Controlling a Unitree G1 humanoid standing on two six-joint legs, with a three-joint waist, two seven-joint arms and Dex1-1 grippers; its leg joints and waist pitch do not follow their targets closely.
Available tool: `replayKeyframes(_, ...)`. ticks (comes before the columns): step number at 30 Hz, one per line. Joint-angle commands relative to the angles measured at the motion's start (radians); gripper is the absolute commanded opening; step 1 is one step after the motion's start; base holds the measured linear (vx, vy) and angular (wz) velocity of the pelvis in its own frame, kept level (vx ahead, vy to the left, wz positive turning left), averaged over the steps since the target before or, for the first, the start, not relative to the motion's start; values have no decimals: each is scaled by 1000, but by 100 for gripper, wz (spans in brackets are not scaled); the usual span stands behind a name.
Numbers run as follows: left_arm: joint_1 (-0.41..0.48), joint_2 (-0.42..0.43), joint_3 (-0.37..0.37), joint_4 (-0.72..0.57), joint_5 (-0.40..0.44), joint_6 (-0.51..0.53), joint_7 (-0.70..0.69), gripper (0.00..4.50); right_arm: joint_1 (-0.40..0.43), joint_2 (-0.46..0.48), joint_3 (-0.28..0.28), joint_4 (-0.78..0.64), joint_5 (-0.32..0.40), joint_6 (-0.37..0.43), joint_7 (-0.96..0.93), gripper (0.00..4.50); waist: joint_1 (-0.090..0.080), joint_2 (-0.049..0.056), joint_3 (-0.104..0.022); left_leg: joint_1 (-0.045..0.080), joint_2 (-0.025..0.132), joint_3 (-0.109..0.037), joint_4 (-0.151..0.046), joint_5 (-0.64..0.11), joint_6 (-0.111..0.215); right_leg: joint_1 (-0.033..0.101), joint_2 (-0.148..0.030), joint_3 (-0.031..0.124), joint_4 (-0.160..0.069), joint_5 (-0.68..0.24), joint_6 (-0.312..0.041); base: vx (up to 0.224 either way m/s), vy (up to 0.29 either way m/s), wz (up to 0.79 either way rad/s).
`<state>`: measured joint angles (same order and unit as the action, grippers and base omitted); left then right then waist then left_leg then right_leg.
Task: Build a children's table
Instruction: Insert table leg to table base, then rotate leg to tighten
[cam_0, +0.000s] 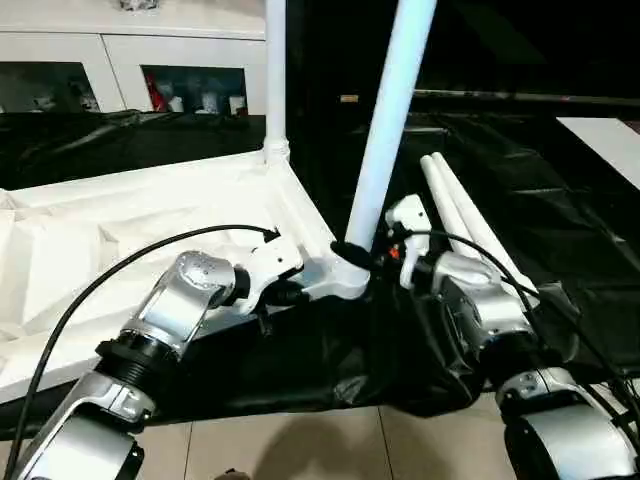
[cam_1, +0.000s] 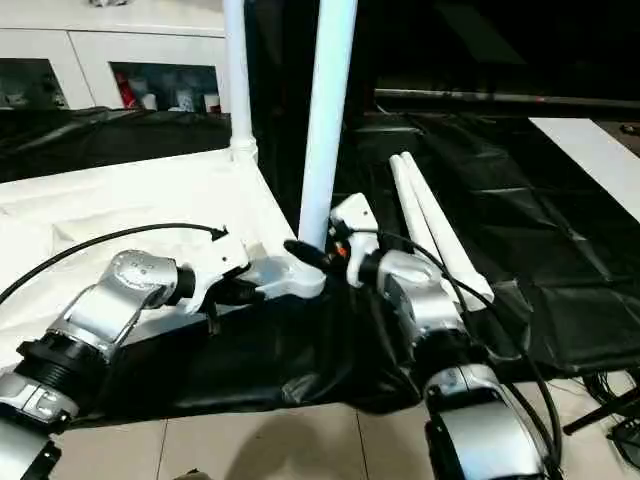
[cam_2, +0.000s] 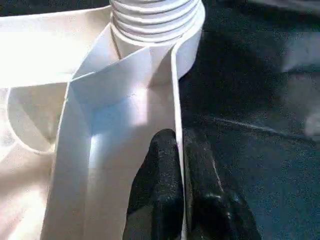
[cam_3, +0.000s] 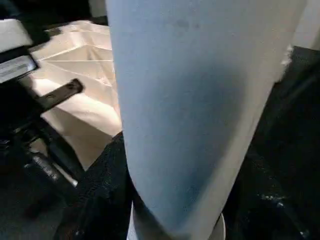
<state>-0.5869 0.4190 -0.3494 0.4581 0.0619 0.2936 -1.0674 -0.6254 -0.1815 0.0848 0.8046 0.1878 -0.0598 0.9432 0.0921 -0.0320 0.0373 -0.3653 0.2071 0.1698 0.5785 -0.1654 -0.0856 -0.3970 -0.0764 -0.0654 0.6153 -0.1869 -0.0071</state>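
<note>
Looking down from the head camera, the white tabletop (cam_0: 120, 235) lies upside down on the black cloth (cam_0: 560, 190), with its ribs facing up. One leg (cam_0: 275, 70) stands straight up in the far corner, at about 12 o'clock from the left gripper (cam_0: 300, 290). A second leg (cam_0: 392, 120) is held at the near corner socket (cam_0: 345, 275), and it is tilted, with its top leaning toward 1 o'clock. The right gripper (cam_0: 368, 252) has its black fingers around the bottom of this tilted leg, just above the socket. The left gripper sits at 9 o'clock from that socket, so both arms are close, but the right one is on the leg. Two more legs (cam_1: 435, 235) lie flat side by side on the cloth, running toward 11 o'clock, just past the right arm. In the left wrist camera, the two black fingers (cam_2: 160, 190) are squeezed together on the thin edge wall of the tabletop, and the ridged socket is right ahead of them. In the right wrist camera, the tilted leg is very close, with dark fingers (cam_3: 105, 190) hugging its sides. I think the leg must be tipped back to 12 o'clock so it stands straight in its socket.
</note>
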Motion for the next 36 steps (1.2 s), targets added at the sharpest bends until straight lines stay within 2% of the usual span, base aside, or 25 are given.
replayKeyframes(1,-11,7,-10,-73,-62,-67,-113,0,98,-28,44,108,-56,61,31,191,-2,26,-54,12,25,-6,-77,-318,-3,40,-59,43,-76,-200,-214,0,0,0)
replayKeyframes(4,-3,22,-21,-97,-74,-55,-156,0,111,-35,45,95,-47,57,59,191,-4,25,-54,14,25,-4,-78,-318,0,41,-56,43,-75,-166,-230,0,0,0)
replayKeyframes(8,-2,42,-32,-89,-61,-82,-186,0,145,-55,61,74,-47,43,123,191,-3,25,-50,18,27,-5,-82,-360,-7,40,-58,43,-81,-224,-224,0,0,0)
replayKeyframes(9,-2,44,-33,-86,-60,-86,-190,0,152,-59,67,71,-50,40,134,191,-3,25,-48,21,28,-6,-83,-380,-11,37,-59,43,-84,-251,-220,0,0,0)
replayKeyframes(10,-4,48,-33,-82,-61,-90,-197,0,159,-64,73,69,-54,36,147,191,-3,31,-44,23,27,-7,-85,-409,-16,35,-60,43,-88,-292,-215,0,0,0)
replayKeyframes(13,-8,60,-40,-78,-61,-98,-215,0,168,-72,78,67,-63,30,168,191,-4,26,-38,33,27,-12,-88,-481,-26,31,-65,43,-103,-422,-184,0,0,0)
replayKeyframes(17,-9,62,-40,-70,-54,-106,-209,0,166,-70,73,77,-69,24,156,191,-5,27,-41,31,29,-15,-90,-472,-30,31,-64,45,-100,-399,-187,0,0,0)
replayKeyframes(21,-15,44,-30,-38,-37,-108,-156,0,141,-59,54,126,-87,16,55,191,-8,29,-40,31,29,-14,-91,-479,-33,29,-62,45,-98,-382,-196,0,0,0)
replayKeyframes(23,-21,28,-19,-22,-36,-92,-122,0,123,-48,31,158,-86,25,-29,191,-10,28,-35,34,26,-15,-91,-505,-38,24,-63,44,-105,-443,-181,0,0,0)
replayKeyframes(25,-41,-13,9,18,-28,-34,-24,0,82,-23,-13,220,-80,55,-201,191,-14,27,-33,39,23,-18,-89,-530,-48,18,-66,41,-112,-527,-157,0,0,0)
replayKeyframes(27,-66,-54,34,66,-17,15,81,0,49,0,-40,261,-72,84,-332,191,-22,27,-30,40,21,-26,-90,-560,-56,17,-68,31,-124,-621,-109,-26,6,-5)
replayKeyframes(28,-83,-85,51,96,-12,57,150,0,25,22,-62,283,-60,98,-420,191,-25,27,-30,45,19,-29,-89,-581,-55,13,-68,24,-132,-652,-92,-54,19,-8)
replayKeyframes(29,-93,-105,61,115,-10,84,193,0,9,37,-77,298,-51,107,-476,191,-31,30,-27,48,20,-29,-87,-595,-58,8,-66,23,-134,-659,-90,-54,19,-8)
replayKeyframes(30,-104,-128,73,134,-8,115,238,0,-9,55,-95,313,-37,115,-528,191,-39,27,-26,54,15,-35,-84,-630,-55,9,-64,3,-147,-696,-69,-69,28,-8)
replayKeyframes(31,-119,-160,84,164,0,145,302,0,-37,79,-112,336,-24,116,-611,191,-44,39,-20,62,16,-36,-84,-669,-57,3,-61,-6,-155,-705,-62,-69,49,-13)
replayKeyframes(32,-119,-161,84,165,0,145,303,0,-37,80,-113,336,-24,116,-612,191,-58,37,-23,61,17,-44,-89,-702,-51,17,-57,-30,-162,-676,-50,-69,49,-13)
replayKeyframes(33,-138,-211,101,201,13,152,406,0,-73,112,-135,368,-1,114,-701,191,-64,44,-25,40,24,-51,-102,-715,-38,45,-61,-42,-152,-613,-46,-28,64,-18)
replayKeyframes(34,-143,-229,106,208,16,154,435,0,-83,120,-142,378,7,114,-726,191,-59,44,-28,30,34,-54,-118,-709,-33,57,-69,-32,-135,-533,-70,0,0,0)
replayKeyframes(35,-149,-261,114,206,18,167,475,0,-99,133,-143,393,4,111,-757,191,-61,43,-25,38,32,-51,-115,-718,-33,47,-71,-35,-143,-539,-73,0,0,0)
replayKeyframes(36,-151,-288,118,195,16,180,495,0,-110,142,-137,401,-5,107,-772,191,-61,34,-19,64,20,-42,-95,-719,-34,20,-77,-46,-170,-612,-66,0,0,0)
